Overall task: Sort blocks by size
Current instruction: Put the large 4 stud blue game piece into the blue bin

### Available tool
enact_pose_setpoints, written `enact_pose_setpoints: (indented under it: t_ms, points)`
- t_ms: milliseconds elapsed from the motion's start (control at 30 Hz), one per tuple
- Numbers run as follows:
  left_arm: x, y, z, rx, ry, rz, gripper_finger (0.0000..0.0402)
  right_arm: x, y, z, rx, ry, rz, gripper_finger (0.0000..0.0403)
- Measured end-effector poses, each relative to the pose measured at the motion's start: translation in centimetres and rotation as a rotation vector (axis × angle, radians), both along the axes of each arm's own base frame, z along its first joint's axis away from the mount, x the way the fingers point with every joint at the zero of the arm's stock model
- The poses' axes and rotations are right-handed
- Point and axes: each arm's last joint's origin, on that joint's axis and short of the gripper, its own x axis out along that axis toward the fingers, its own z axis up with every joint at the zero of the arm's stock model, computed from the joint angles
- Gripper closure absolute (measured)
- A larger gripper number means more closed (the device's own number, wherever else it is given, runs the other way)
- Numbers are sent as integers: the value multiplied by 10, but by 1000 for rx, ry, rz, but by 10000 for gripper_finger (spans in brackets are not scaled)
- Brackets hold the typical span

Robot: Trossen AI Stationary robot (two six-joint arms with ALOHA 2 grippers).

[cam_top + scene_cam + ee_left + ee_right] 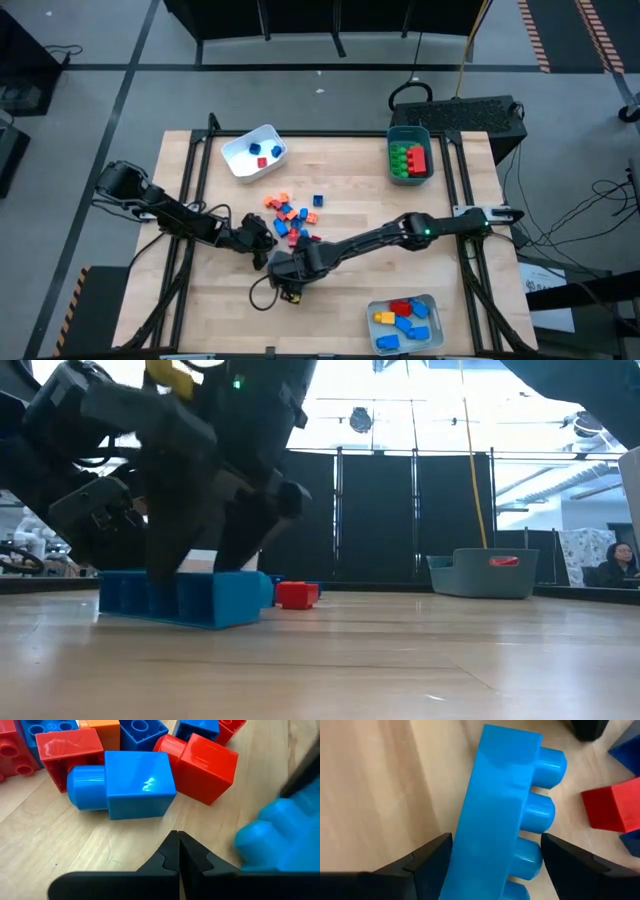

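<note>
Plastic is what we are dealing with — hard, glossy, hollow and probably light, so the long blue brick should lift easily but may slip or twist if pinched off-centre. From above, we see it near the front middle of the table, just near of the loose pile of blocks, under the right gripper; the left gripper sits just to its left.

At table height, we see the brick lying on its side on the wood, the right arm's dark fingers coming down over it.

The left wrist camera shows the left gripper pinched fully shut on nothing, pointing at a small blue block and a red block.

The right wrist camera shows the right gripper spread wide, a finger on either side of the brick — the flat back and the stud side. We judge the middle of its length the best hold; contact is not clear.
</note>
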Motion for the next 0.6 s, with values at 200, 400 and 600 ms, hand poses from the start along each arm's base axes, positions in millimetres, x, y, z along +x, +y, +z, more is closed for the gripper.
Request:
enact_pose_setpoints:
  t_ms: [200, 400, 600]
  points:
    - [0, 0, 0, 0, -1, 1, 400, 0, -3, -14, -16, 39, -12, 117]
    - [0, 0, 0, 4, -1, 4, 400, 2, -3, -31, -11, 73, -56, 128]
    - [0, 0, 0, 5, -1, 4, 400, -2, -4, -27, -11, 102, -72, 162]
